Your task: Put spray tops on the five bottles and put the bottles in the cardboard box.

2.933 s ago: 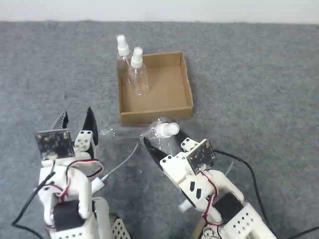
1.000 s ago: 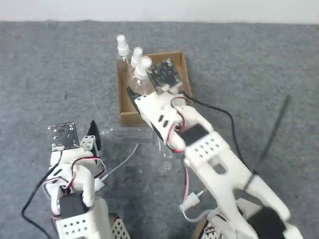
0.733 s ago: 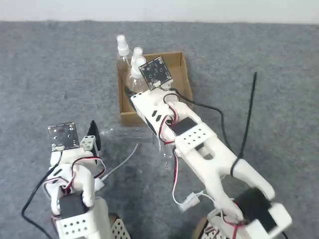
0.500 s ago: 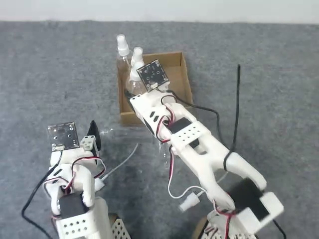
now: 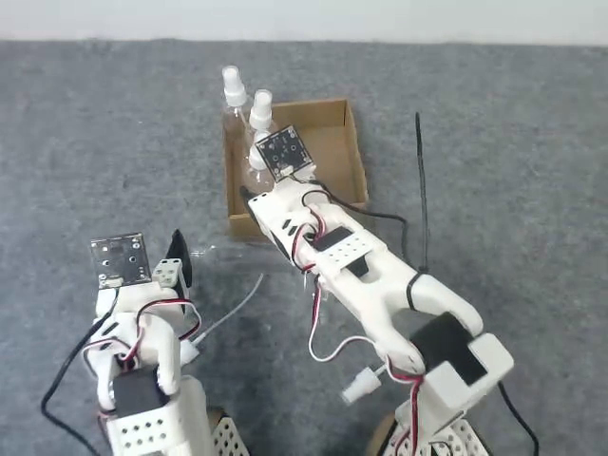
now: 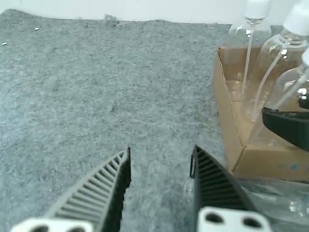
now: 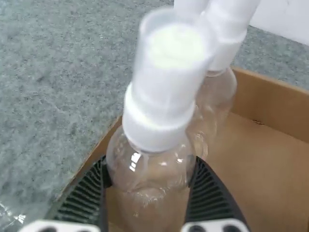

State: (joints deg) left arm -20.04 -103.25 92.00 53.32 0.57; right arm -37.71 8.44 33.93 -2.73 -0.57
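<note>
Now, right pincer (image 7: 149,189) clamped on capped bottle (image 7: 147,162) in cardboard box (image 7: 273,145), left pincer (image 6: 160,180) parted, empty.

We see a plain mid-grey felt mat (image 5: 494,142) with a fine fuzzy fleck, below a white strip of wall (image 5: 380,19). The open cardboard box (image 5: 334,171) is an even tan-brown. The clear plastic bottle (image 7: 149,169) is colourless, and its round spray top (image 7: 166,82) is white. The right gripper (image 7: 147,198) has black ribbed fingers (image 7: 82,195). The left gripper (image 6: 161,169) shows the same black ribbing over white bases. The left arm (image 5: 157,347) and right arm (image 5: 375,280) are white plastic, strung with red, black and white wires.
</note>
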